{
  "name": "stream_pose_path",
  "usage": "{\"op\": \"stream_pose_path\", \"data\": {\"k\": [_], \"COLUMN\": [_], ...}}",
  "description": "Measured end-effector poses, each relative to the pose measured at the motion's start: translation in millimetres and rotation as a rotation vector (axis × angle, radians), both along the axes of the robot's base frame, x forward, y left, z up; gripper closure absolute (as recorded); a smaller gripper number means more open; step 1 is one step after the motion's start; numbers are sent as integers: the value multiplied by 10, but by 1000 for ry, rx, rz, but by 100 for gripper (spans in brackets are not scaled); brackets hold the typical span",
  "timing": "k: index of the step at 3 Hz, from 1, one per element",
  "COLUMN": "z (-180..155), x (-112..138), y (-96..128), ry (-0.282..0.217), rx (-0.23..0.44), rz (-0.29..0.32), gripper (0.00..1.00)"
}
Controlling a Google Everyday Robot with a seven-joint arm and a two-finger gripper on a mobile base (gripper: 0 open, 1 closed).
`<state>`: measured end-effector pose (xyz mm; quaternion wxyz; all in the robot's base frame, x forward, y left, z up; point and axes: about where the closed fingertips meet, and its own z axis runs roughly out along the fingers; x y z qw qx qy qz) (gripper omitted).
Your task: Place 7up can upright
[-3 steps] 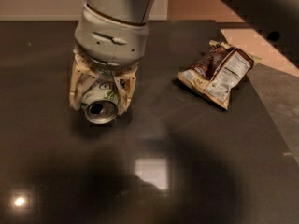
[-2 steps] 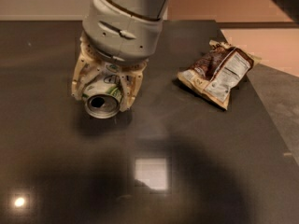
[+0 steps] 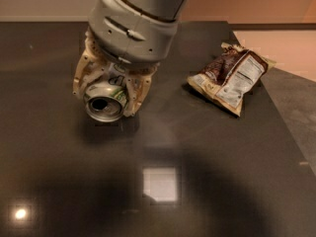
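The 7up can (image 3: 104, 98) is silver-white with green markings. It is tilted on its side, its silver top with the open mouth facing the camera, well above the dark table (image 3: 207, 181). My gripper (image 3: 106, 90) comes down from above at the left middle of the view. Its cream fingers (image 3: 136, 90) sit on either side of the can and are shut on it. The grey wrist hides the back of the can.
A brown and white snack bag (image 3: 229, 77) lies on the table to the right of the can. The table's right edge runs diagonally at the far right, with a lighter floor beyond. Two light reflections show on the near table surface.
The gripper with the can has tilted, the arm leaning more to the right. The can stays in the fingers at about the same spot. The snack bag has not moved.
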<state>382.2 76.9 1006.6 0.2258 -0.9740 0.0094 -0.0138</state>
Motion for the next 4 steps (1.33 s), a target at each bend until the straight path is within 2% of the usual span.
{"op": "stream_pose_path", "data": {"k": [1, 2, 3, 4], "z": [39, 63, -13, -173], "x": [-36, -89, -131, -146], "y": [-73, -198, -361, -542], "ry": [10, 31, 67, 109], "rx": [50, 110, 190, 267], "rz": [-138, -310, -459, -570], "gripper": [100, 100, 100, 100]}}
